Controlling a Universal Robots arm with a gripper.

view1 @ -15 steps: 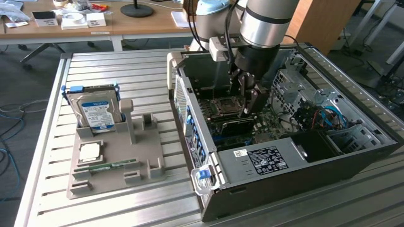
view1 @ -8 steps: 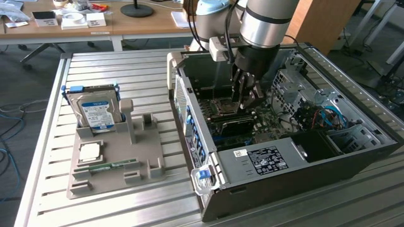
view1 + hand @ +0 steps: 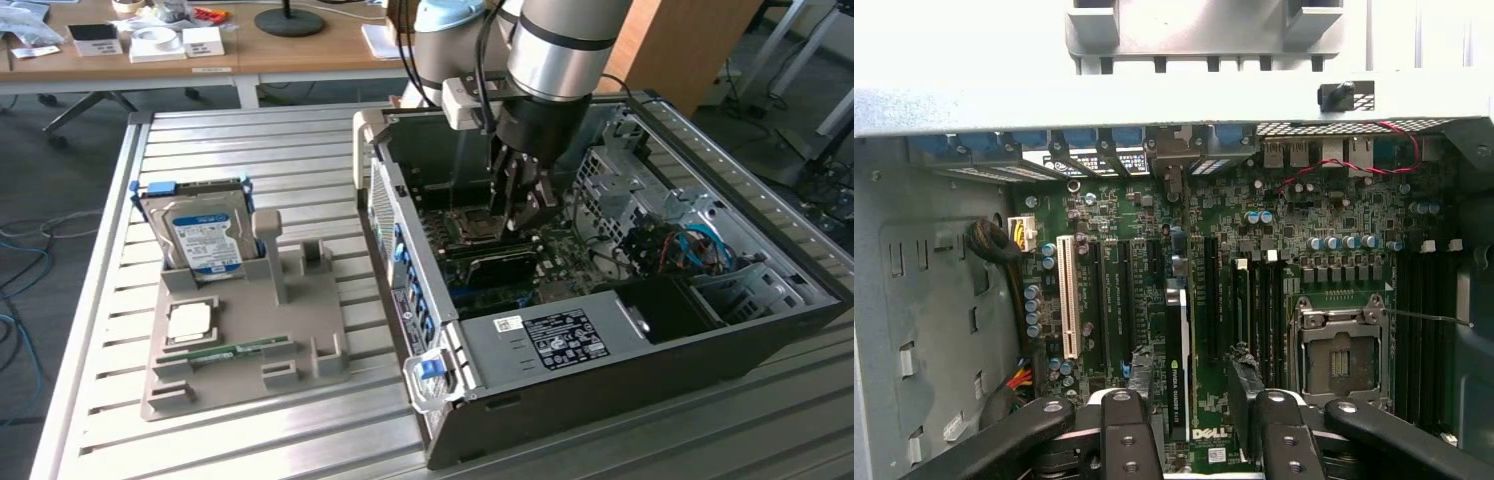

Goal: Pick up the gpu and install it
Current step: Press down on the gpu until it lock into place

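One card matters here, the gpu [image 3: 497, 265]. It sits low inside the open case [image 3: 747, 340], edge-up over the black slots [image 3: 1210, 300] of the board [image 3: 1334, 230], directly under the hand [image 3: 523, 210]. The hand straddles the card from above, but I cannot tell whether it is clamping the card or standing free of it.

Nearest in the exterior view, at six o'clock of the card, is the power supply with its black-and-white label [image 3: 563, 338], whose print is too fine to read. At nine o'clock of the case, on the bench [image 3: 94, 400], a grey tray [image 3: 307, 330] carries a drive [image 3: 207, 240] with a blue-white label, also unreadable. Desks lie beyond at twelve o'clock.

In the wrist view "DELL" [image 3: 1210, 433] reads white on the board, and the lettering along the card's edge is too small to make out.

Done well, this step probably means keeping the card upright and square to its slot, with the bracket towards the rear openings. The push should be straight and even, and clear of the empty socket [image 3: 1341, 355] and the red wires [image 3: 1324, 175].
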